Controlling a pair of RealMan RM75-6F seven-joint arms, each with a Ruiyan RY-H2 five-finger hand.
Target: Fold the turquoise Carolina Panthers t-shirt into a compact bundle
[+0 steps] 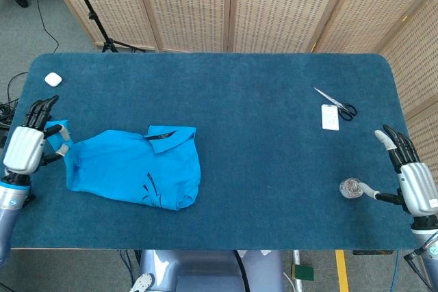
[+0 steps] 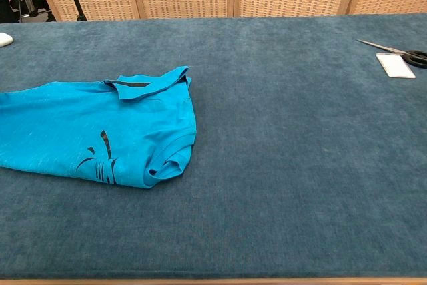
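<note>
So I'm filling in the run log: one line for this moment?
left hand: pinching t-shirt left edge | right hand: open, at table right edge | fold: incomplete

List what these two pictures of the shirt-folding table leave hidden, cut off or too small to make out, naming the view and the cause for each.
- t-shirt, chest view: its left end is cut off by the frame edge.
- left hand, head view: whether it grips the shirt's end is unclear; chest view misses it.
- right hand, head view: wrist cut by the corner; absent from chest view.
- Black print: folded over, unreadable.
- White card by the scissors: text too small.
</note>
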